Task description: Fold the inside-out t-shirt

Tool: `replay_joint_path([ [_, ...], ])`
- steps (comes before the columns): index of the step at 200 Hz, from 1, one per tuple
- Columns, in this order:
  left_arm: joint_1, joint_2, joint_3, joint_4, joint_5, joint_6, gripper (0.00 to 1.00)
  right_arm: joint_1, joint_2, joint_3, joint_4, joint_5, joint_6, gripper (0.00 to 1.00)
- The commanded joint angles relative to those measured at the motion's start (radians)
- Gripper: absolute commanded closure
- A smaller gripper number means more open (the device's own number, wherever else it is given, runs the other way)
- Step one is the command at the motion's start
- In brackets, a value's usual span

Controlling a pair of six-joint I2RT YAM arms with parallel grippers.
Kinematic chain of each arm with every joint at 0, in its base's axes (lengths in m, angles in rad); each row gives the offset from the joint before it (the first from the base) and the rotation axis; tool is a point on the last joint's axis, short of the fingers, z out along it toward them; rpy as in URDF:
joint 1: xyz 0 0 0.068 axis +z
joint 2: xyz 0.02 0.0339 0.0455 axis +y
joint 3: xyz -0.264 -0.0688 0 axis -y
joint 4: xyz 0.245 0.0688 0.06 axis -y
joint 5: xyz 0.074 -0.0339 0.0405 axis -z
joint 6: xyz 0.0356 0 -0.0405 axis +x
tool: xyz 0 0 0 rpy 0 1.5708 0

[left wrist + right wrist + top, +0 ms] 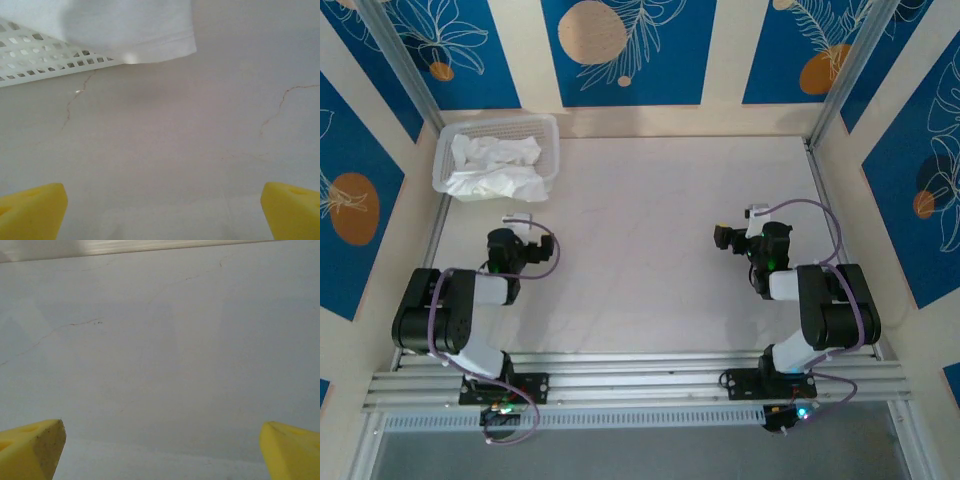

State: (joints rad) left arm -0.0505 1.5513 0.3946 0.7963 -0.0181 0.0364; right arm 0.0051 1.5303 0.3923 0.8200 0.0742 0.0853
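The inside-out t-shirt (498,165) lies crumpled in a white mesh basket (552,135) at the table's far left; a hemmed edge of it (150,35) hangs over the basket's side (35,60) in the left wrist view. My left gripper (525,232) sits just in front of the basket, open, with its yellow fingertips (30,210) wide apart over bare table. My right gripper (728,238) is on the right side of the table, far from the shirt, open as well, its yellow fingertips (32,447) spread with nothing between them.
The table (650,230) is a pale surface with fine hairline cracks. Aluminium frame posts (405,70) stand at the back corners, and walls close in both sides. A metal rail (640,380) carrying the arm bases runs along the near edge.
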Motion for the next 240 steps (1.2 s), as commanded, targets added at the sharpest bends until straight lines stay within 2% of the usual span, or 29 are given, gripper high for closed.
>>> replay_joint_path([
  [1,-0.004,-0.016,0.013,0.022,0.024,0.011,0.01,-0.005,-0.006,0.016,0.009,-0.001,0.011,0.01],
  [76,-0.003,-0.016,0.013,0.023,0.026,0.01,0.01,-0.011,-0.007,0.01,0.015,0.011,0.024,0.01],
  [96,-0.002,-0.016,0.013,0.021,0.026,0.01,0.01,-0.01,-0.011,-0.027,0.084,0.057,0.046,0.01],
  [120,-0.002,-0.018,0.01,0.029,0.028,0.01,0.01,-0.028,-0.06,-0.123,0.216,0.014,0.05,0.01],
  [131,-0.005,-0.036,0.007,0.016,0.045,0.024,0.01,-0.023,-0.122,-0.154,0.22,0.01,0.042,0.01],
  [136,-0.012,-0.054,0.007,0.004,0.036,0.03,0.01,-0.015,-0.168,-0.16,0.182,0.018,0.037,0.01],
  [150,-0.03,-0.157,0.022,-0.104,-0.019,0.025,0.01,0.014,-0.35,-0.121,-0.061,0.066,0.051,0.01],
  [162,-0.043,-0.262,0.054,-0.242,-0.047,0.01,0.01,0.031,-0.503,-0.041,-0.317,0.124,0.14,0.01],
  [172,-0.048,-0.339,0.08,-0.321,-0.043,-0.028,0.01,0.047,-0.579,0.017,-0.471,0.152,0.201,0.0],
  [184,-0.049,-0.397,0.158,-0.456,-0.04,-0.113,0.01,0.075,-0.629,0.097,-0.627,0.127,0.27,0.02],
  [199,-0.049,-0.396,0.322,-0.675,-0.062,-0.253,0.01,0.137,-0.629,0.226,-0.833,0.08,0.348,0.04],
  [213,-0.048,-0.325,0.511,-0.9,-0.12,-0.377,0.01,0.216,-0.579,0.349,-0.98,-0.008,0.39,0.05],
  [226,-0.031,-0.224,0.692,-1.076,-0.138,-0.453,0.01,0.312,-0.471,0.496,-1.122,-0.091,0.4,0.05],
  [240,0.019,-0.102,0.849,-1.187,-0.08,-0.521,0.01,0.399,-0.337,0.666,-1.289,-0.129,0.402,0.05],
])
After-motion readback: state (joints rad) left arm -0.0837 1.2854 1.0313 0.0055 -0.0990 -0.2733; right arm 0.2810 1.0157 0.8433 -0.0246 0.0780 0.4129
